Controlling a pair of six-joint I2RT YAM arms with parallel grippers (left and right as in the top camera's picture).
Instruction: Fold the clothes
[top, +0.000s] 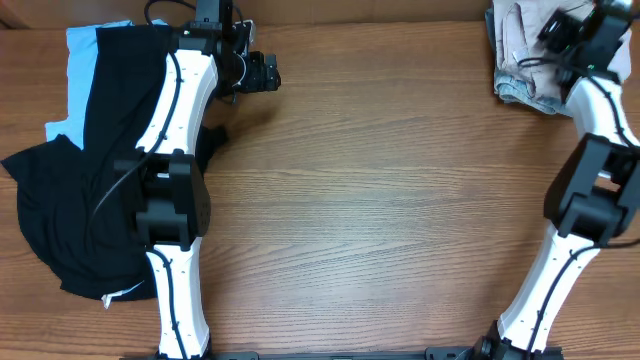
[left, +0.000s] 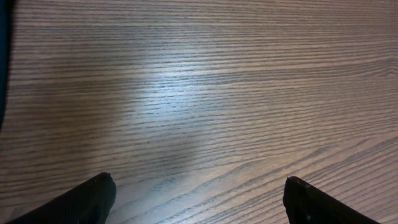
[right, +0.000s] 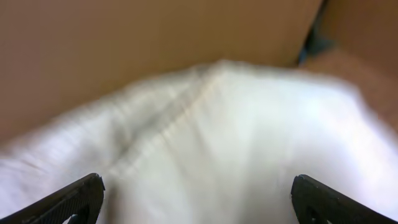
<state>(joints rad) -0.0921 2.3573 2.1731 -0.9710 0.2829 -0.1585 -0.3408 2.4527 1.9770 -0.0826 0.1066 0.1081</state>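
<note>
A pile of light beige shorts (top: 520, 45) with faded denim under it (top: 530, 95) lies at the table's far right corner. My right gripper (top: 550, 35) hovers over this pile, open and empty; the right wrist view shows blurred pale cloth (right: 211, 137) between its spread fingers (right: 196, 199). A black garment (top: 70, 200) over a light blue one (top: 85, 55) lies at the far left. My left gripper (top: 268, 72) is open and empty over bare wood right of that heap; its fingers (left: 199, 199) frame only table.
The wooden table (top: 400, 200) stretches between the two piles. The left arm (top: 175, 190) lies over the black garment's right edge. A brown wall or box (right: 124, 50) stands behind the beige pile.
</note>
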